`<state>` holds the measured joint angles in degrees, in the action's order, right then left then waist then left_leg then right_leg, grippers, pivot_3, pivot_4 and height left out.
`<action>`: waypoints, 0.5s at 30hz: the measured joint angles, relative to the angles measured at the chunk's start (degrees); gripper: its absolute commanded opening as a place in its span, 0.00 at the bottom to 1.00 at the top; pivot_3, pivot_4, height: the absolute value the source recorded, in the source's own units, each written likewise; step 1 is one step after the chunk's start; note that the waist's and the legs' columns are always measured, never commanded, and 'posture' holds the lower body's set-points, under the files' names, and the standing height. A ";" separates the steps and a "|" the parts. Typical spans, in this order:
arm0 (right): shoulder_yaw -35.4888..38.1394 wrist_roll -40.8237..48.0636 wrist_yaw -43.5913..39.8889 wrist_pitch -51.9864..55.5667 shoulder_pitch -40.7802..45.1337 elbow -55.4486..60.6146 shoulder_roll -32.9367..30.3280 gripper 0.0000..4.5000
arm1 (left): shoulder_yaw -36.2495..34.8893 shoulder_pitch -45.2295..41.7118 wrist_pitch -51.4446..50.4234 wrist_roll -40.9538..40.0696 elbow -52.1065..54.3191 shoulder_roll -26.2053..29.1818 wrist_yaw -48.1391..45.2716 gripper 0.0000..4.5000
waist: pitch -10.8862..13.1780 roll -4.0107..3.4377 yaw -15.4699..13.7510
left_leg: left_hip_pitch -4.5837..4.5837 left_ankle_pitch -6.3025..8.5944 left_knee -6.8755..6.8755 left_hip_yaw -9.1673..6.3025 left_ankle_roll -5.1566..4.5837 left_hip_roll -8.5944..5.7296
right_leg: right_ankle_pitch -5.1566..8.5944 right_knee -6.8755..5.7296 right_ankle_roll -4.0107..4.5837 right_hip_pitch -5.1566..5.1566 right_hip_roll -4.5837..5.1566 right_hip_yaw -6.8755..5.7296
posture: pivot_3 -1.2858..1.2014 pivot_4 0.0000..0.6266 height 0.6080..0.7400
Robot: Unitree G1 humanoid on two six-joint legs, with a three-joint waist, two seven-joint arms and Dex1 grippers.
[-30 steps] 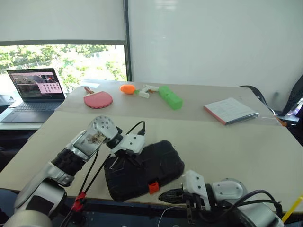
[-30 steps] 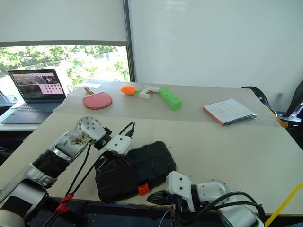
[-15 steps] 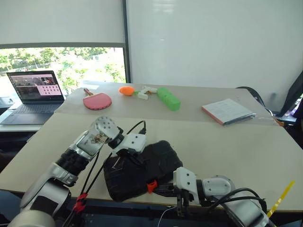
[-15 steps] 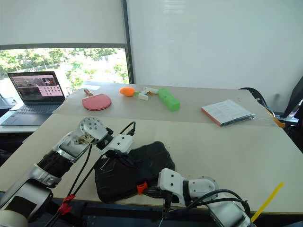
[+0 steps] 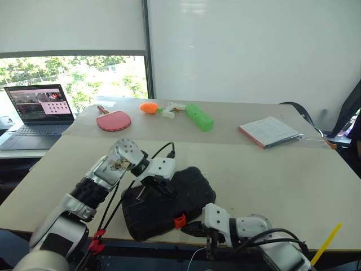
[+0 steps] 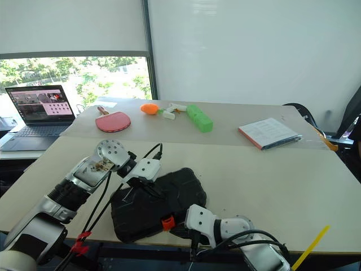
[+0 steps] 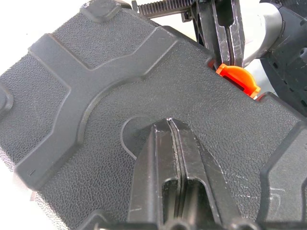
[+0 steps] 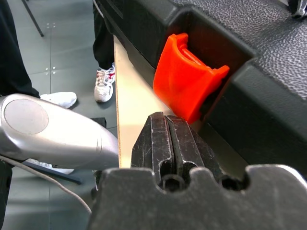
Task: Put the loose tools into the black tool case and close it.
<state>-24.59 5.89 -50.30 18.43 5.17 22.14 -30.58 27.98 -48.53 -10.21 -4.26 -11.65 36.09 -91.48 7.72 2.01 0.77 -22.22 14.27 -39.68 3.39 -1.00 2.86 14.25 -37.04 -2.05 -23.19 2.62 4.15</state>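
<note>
The black tool case (image 5: 163,201) lies shut at the table's (image 5: 271,169) near edge. My closed left gripper (image 7: 169,125) presses its lid; my closed right gripper (image 8: 165,120) should push the orange latch (image 8: 184,76) squarely home.

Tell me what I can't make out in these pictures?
- Inside the case: its shut lid hides whether any tools lie within, in every view.
- Latch: right wrist view doesn't show whether it is fully snapped.
- Laptop screen: too small to read.
- Booklet print: too small.
</note>
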 measured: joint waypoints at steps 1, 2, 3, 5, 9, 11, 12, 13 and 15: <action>0.19 0.09 -0.08 0.00 -0.32 0.32 -0.24 0.00 | 0.00 0.03 0.01 0.00 0.06 -0.12 0.07 0.01 | 0.01 -0.01 0.00 | -0.01 0.00 0.01 0.00 0.00 0.00 | 0.00 0.01 0.00 -0.01 0.00 0.00 | 0.52 0.24 0.99; 0.50 0.27 -0.32 0.00 -0.71 0.89 -0.68 0.00 | -0.01 0.08 0.04 0.00 0.09 -0.28 0.13 0.01 | 0.01 -0.03 -0.08 | -0.03 0.00 0.01 0.00 0.00 0.00 | 0.01 0.02 0.00 -0.01 0.00 0.00 | 0.52 0.24 0.99; 0.88 1.07 -0.79 0.01 -1.12 1.52 -1.31 0.00 | -0.03 0.11 0.07 0.00 0.10 -0.40 0.13 0.01 | 0.02 -0.03 -0.15 | -0.04 0.01 0.02 -0.01 0.00 0.00 | 0.04 0.03 0.01 -0.01 0.01 -0.01 | 0.52 0.24 0.99; 1.92 2.32 -1.68 0.02 -1.79 2.71 -2.38 0.00 | -0.07 0.12 0.12 -0.01 0.08 -0.48 -0.01 0.01 | 0.01 -0.02 -0.18 | -0.04 0.02 0.06 -0.02 -0.01 -0.01 | 0.06 0.08 0.01 0.00 0.00 -0.02 | 0.52 0.24 0.99; 2.83 3.91 -2.18 0.04 -2.00 3.41 -2.58 0.00 | -0.15 0.17 0.22 0.00 0.04 -0.51 -0.05 0.01 | 0.02 -0.03 -0.18 | -0.04 0.02 0.08 -0.03 -0.01 -0.01 | 0.07 0.10 0.01 0.00 0.00 -0.02 | 0.52 0.24 0.99; 2.76 4.37 -2.20 0.17 -1.84 3.45 -2.14 0.00 | -0.18 0.21 0.22 0.00 0.05 -0.57 -0.05 0.01 | 0.02 -0.02 -0.17 | -0.05 0.02 0.09 -0.03 -0.01 0.00 | 0.07 0.15 0.01 0.00 0.00 -0.02 | 0.52 0.24 0.99; 2.63 4.37 -1.99 0.25 -1.50 3.41 -1.55 0.00 | -0.25 0.27 0.20 0.00 0.07 -0.60 -0.05 0.01 | 0.02 -0.03 -0.17 | -0.06 0.02 0.10 -0.04 -0.01 0.00 | 0.07 0.15 0.01 0.00 0.00 -0.02 | 0.52 0.24 0.99; 2.54 4.36 -1.87 0.29 -1.21 3.38 -1.06 0.00 | -0.27 0.28 0.19 0.00 0.07 -0.64 -0.03 0.01 | 0.02 -0.03 -0.19 | -0.06 0.02 0.10 -0.04 -0.01 -0.01 | 0.07 0.15 0.01 0.00 0.00 -0.02 | 0.52 0.24 0.99; 1.65 3.91 -1.91 0.32 -0.57 3.02 -0.53 0.00 | -0.36 0.41 0.16 0.00 0.10 -0.70 0.04 0.01 | 0.02 -0.03 -0.25 | -0.05 0.02 0.13 -0.05 -0.01 -0.01 | 0.07 0.19 0.01 0.01 0.00 -0.03 | 0.52 0.24 0.99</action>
<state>-22.93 9.79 -52.20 18.75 4.61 25.15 -31.11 27.62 -48.12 -10.05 -4.26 -11.55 35.39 -91.45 7.74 1.98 0.52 -22.28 14.29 -39.55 3.34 -1.01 2.86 14.32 -36.85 -2.03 -23.19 2.62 4.12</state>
